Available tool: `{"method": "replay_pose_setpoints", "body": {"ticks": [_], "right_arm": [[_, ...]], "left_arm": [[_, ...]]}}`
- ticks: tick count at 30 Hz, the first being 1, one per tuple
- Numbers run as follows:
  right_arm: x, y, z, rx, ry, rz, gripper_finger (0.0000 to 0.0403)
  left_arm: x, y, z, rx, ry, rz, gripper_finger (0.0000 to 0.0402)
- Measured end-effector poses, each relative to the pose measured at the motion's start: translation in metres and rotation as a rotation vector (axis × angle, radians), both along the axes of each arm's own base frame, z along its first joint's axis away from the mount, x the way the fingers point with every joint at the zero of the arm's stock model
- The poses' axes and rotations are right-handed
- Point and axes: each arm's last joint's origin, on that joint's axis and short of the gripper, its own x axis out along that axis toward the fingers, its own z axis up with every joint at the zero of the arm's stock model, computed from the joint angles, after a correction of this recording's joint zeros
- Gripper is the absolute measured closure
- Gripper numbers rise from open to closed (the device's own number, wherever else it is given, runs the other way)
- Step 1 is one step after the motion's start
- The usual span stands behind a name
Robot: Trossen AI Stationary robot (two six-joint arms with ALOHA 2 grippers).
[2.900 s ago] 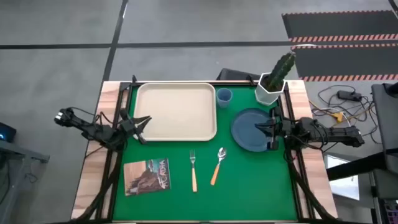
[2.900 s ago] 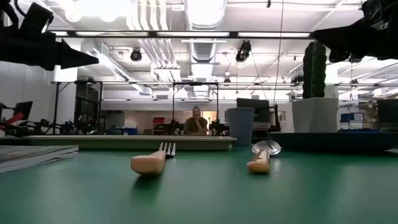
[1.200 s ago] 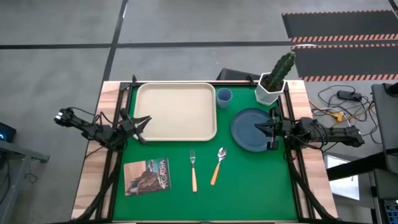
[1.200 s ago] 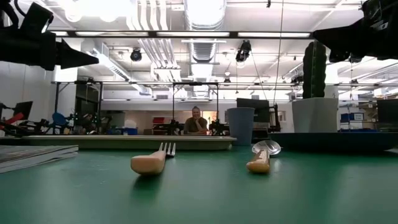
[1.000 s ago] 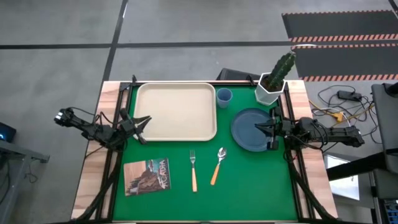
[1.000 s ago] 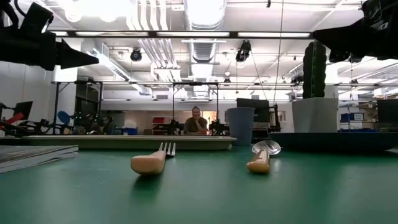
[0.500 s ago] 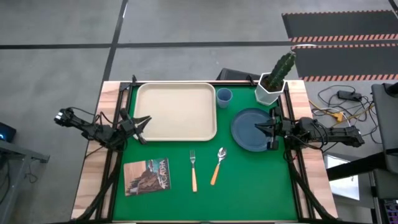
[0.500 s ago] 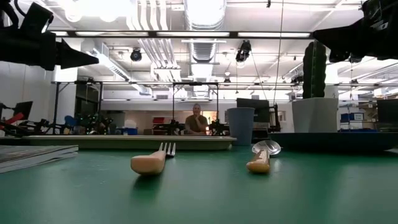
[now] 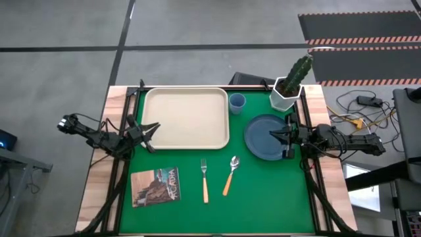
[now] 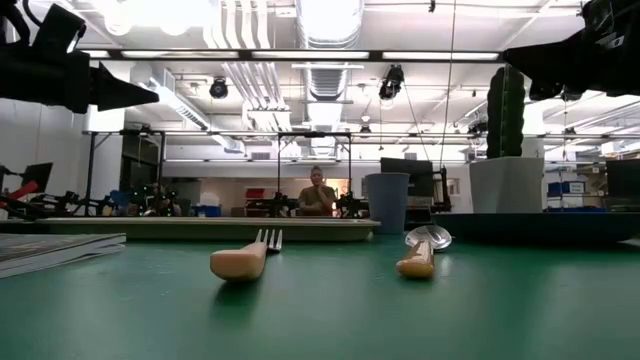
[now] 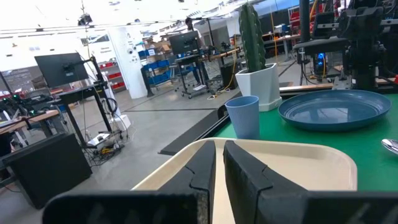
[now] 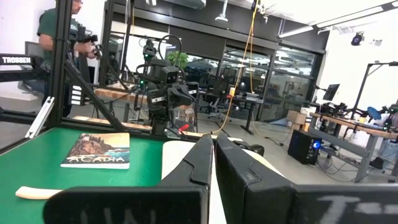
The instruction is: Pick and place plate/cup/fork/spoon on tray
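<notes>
The cream tray (image 9: 186,118) lies at the far left of the green mat. The light blue cup (image 9: 237,101) stands beside its far right corner. The dark blue plate (image 9: 263,138) lies to the right. The fork (image 9: 204,179) and the spoon (image 9: 230,174) lie side by side in the middle, handles toward the near edge. My left gripper (image 9: 155,126) is shut and empty, above the tray's left rim (image 11: 186,158). My right gripper (image 9: 272,135) is shut and empty, held above the plate's right part; in the low view (image 10: 515,55) it is well clear of it.
A white hexagonal pot with a cactus (image 9: 289,89) stands at the far right corner, just beyond the plate. A picture-covered booklet (image 9: 156,186) lies at the near left. A person stands in the room beyond the table (image 10: 316,195).
</notes>
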Motion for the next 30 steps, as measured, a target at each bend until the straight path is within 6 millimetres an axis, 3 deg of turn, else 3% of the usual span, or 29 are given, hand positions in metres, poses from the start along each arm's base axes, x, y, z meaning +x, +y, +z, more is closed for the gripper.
{"method": "replay_pose_setpoints", "body": {"ticks": [25, 30], "right_arm": [[0.0, 0.0, 0.001, 0.0, -0.01, 0.0, 0.0394], [-0.003, -0.002, 0.01, 0.022, -0.109, -0.053, 0.0394]], "left_arm": [[0.0, 0.0, 0.0, 0.0, 0.0, 0.0, 0.0387], [0.0, 0.0, 0.0, 0.0, 0.0, 0.0, 0.0387]]}}
